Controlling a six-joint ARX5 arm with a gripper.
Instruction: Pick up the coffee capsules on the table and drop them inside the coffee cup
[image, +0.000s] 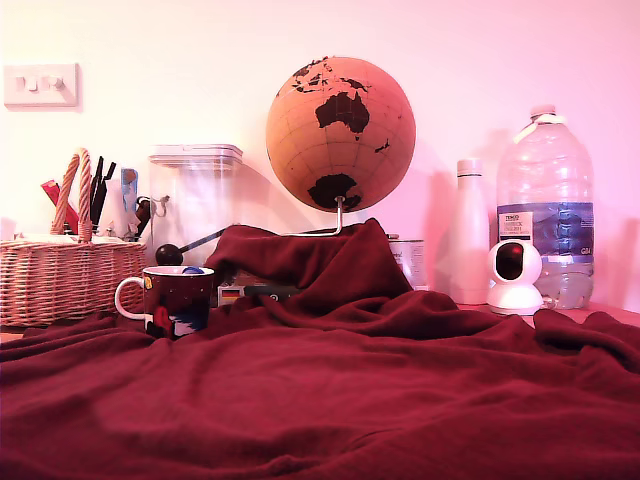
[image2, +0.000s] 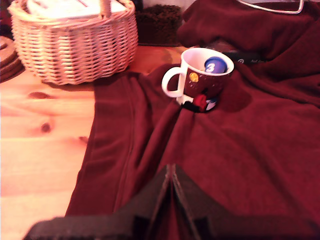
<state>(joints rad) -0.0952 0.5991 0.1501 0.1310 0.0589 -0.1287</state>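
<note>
Blue coffee capsule (image2: 215, 65) sits inside coffee cup (image2: 205, 80), upright on red fleece over table (image2: 45, 150). End effector (image2: 171, 172) pinched together, empty. Other capsules not visible. Capsule likely light, thin-walled, slippery; grip tapered body under rim.

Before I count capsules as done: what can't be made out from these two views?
- Coffee cup interior: only the blue capsule shows; the rim hides anything beneath, both views.
- Cloth folds could conceal capsules.
- Gripper: absent from exterior view; fingers meet in wrist view, base cut off by the edge.
</note>
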